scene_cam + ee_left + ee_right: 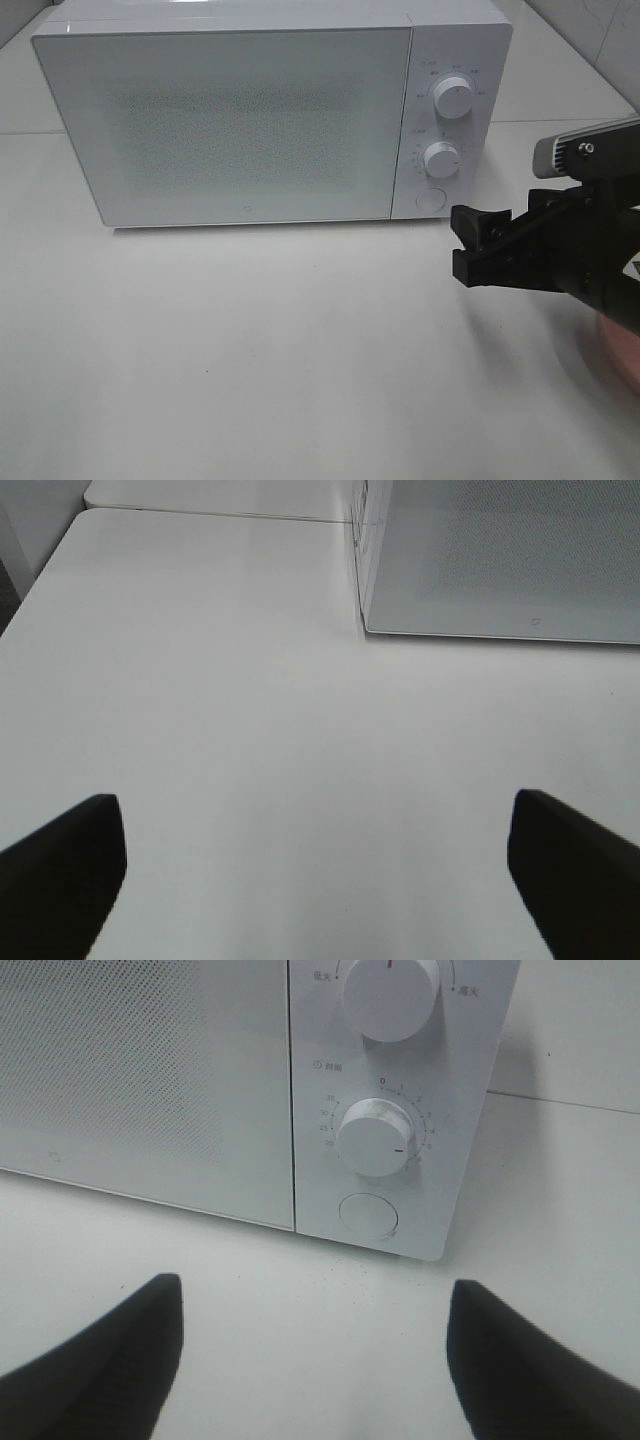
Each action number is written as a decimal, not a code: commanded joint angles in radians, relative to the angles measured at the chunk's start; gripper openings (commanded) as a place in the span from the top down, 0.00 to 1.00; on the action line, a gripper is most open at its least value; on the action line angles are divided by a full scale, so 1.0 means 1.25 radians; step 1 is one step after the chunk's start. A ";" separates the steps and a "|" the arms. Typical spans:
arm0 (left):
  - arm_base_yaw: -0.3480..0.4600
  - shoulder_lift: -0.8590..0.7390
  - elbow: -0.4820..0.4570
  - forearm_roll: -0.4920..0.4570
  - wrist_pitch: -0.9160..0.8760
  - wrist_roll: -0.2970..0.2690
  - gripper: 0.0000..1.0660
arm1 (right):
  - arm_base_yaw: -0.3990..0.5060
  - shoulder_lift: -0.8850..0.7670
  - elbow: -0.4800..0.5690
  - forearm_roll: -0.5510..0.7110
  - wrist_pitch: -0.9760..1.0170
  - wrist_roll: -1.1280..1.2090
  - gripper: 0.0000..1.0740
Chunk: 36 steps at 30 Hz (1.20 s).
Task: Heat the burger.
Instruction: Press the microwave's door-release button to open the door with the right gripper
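Can't spot the burger in any of the three views, so no telling whether tucked behind the shut, dotted door (pixel 230 125) of the microwave (pixel 300 15) or sitting unseen on the pink plate (pixel 620 352) peeking out from under the right arm. Right tool (pixel 460 243): released, prongs well apart with nothing between, hanging above the table (pixel 250 350) just in front of the control panel. Left tool (pixel 315 870): also spread wide and empty, low over the table near the microwave's other end, out of the high view. Judging by that aim, probably a panel job: either the round button (pixel 368 1216) at the bottom to pop the door, or the timer knob (pixel 375 1137) right above. Worth noting the knob's red tick, seemingly turned off zero, though hard to read for sure. For the button: clench the prongs first or lead with one tip, come in square to the panel, press dead centre, and go gently to avoid shoving the whole box backward. For the knob: straddle evenly with a prong on each side, squeeze, then twist without dragging sideways. Either way, steer clear of the upper knob (pixel 390 995) and keep the left tool well back from the door's swing path.
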 commanded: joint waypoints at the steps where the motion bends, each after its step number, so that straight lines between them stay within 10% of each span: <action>1: 0.000 -0.013 0.001 -0.005 -0.013 -0.004 0.10 | 0.035 0.018 0.002 0.060 -0.057 -0.015 0.40; 17: 0.000 -0.013 0.001 -0.005 -0.013 -0.004 0.10 | 0.077 0.043 0.002 0.116 -0.098 0.714 1.00; 36: 0.000 -0.013 0.001 -0.005 -0.013 -0.004 0.10 | 0.074 0.069 0.002 0.130 -0.090 1.128 1.00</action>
